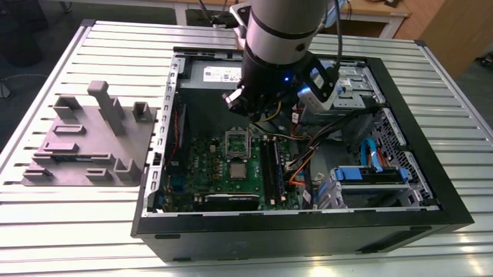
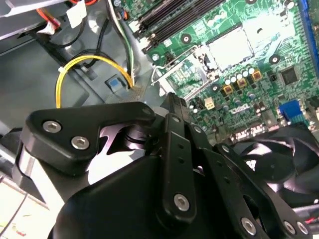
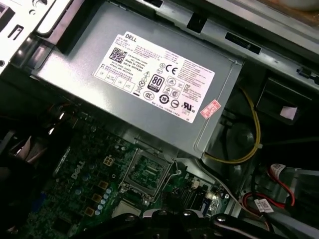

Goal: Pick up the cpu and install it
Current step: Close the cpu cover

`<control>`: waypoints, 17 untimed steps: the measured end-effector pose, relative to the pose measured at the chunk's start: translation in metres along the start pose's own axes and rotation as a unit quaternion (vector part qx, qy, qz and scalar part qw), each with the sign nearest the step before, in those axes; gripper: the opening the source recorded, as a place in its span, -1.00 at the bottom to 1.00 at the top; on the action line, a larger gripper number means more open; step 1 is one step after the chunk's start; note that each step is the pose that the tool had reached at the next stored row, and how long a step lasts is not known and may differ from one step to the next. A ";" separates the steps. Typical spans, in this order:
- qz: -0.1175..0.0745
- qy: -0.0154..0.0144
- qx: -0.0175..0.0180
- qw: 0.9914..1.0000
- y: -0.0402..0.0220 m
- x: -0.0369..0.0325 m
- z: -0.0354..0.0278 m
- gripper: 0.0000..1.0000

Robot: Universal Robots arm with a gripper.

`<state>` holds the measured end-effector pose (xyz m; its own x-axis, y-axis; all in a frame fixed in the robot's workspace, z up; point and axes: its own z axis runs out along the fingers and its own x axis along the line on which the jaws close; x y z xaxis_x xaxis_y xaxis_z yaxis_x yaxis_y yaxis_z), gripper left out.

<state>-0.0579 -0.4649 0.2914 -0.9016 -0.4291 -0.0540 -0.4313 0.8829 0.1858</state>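
Slatted desk (image 1: 92, 225), open PC case (image 1: 308, 234). Gripper (image 1: 250, 107) hovers over motherboard (image 1: 208, 167); closed, empty. Cpu (image 1: 237, 170) lies flat beside socket frame (image 1: 237, 142). Likely retreat stage; cpu already sits in its socket.

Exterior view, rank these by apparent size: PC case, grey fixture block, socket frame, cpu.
1. PC case
2. fixture block
3. socket frame, only slightly larger-looking than the next
4. cpu

fixture block (image 1: 85, 144) on table (image 1: 77, 231), exterior view's left of case (image 1: 308, 234) | cpu (image 1: 237, 170) on motherboard (image 1: 204, 167) in case
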 end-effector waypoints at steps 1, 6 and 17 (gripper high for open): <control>-0.003 0.001 0.000 1.000 -0.0006 0.0003 0.0017 -0.80; -0.037 0.007 -0.002 0.999 -0.0027 0.0000 0.0101 -0.80; -0.052 0.011 -0.007 0.999 -0.0174 -0.0245 0.0233 -0.80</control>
<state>-0.0290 -0.4653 0.2666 -0.8505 -0.5233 -0.0523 -0.5227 0.8300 0.1947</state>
